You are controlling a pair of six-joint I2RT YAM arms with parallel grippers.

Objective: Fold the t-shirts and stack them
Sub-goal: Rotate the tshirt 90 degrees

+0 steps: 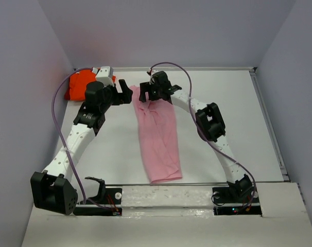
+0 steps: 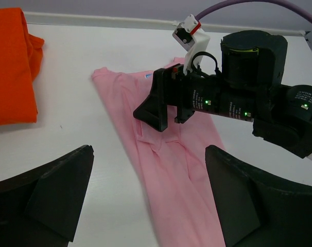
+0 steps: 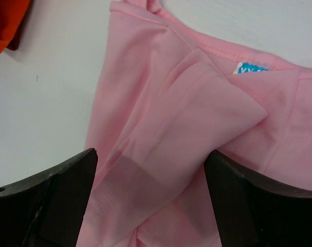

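— Where are the shirts?
— The pink t-shirt (image 1: pixel 157 139) lies as a long strip mid-bench (image 1: pixel 238 118). The orange t-shirt (image 1: pixel 79 85) sits far left.
— The hands?
— Both gape wide. The left hand (image 1: pixel 126 92) is empty, and the right hand (image 1: pixel 145 92) straddles the pink collar end without clamping it.

We take this for a robotics lab test cell: a bare white worktop (image 1: pixel 238 128) boxed in by plain pale walls (image 1: pixel 171 31), with a left arm (image 1: pixel 73 141) and right arm (image 1: pixel 223 149) bolted at its near edge, trailing purple cables (image 1: pixel 55 118).
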